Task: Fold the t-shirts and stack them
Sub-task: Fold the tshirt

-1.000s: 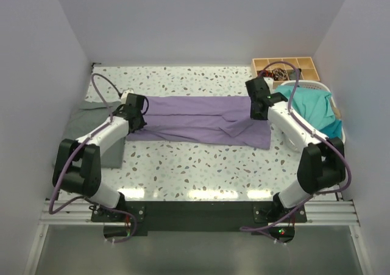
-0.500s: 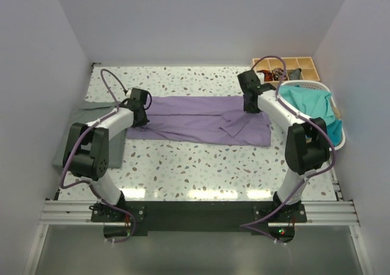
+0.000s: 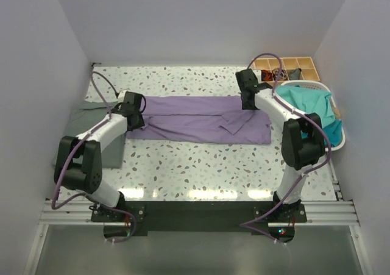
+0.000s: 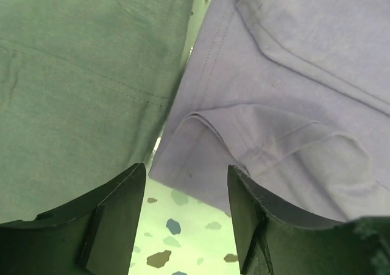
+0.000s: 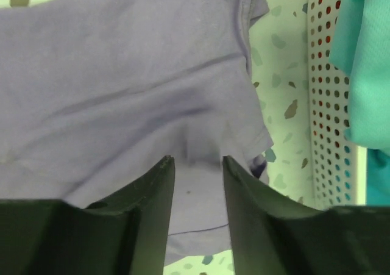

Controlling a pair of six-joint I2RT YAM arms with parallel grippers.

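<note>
While both grippers stood over the ends of the lavender t-shirt (image 3: 195, 119), neither held it. The shirt lay flat as a long narrow band on the far half of the table (image 3: 201, 165), its long axis running left to right.

The left gripper (image 4: 186, 177) hung over the band's left short end with its fingers parted. Only cloth edge and speckled tabletop showed between them, so it was released. The right gripper (image 5: 198, 165) hung over the far right corner, jaws likewise apart, the cloth lying below them and not pinched.

Each arm was therefore nearest its own end of the band. A crosswise fold, judged the likely next step, would turn on that: one end carried along the long axis toward the other.

Room was uneven. The grey t-shirt (image 4: 79, 74) lay just beside the band's left end, nearly touching it. At the right, the white basket (image 5: 323, 104) holding teal t-shirts (image 3: 308, 107) stood near the band's end, with a wooden tray (image 3: 304, 61) beyond it. Bare speckled surface showed on the near side. White walls enclosed the table on three sides.
</note>
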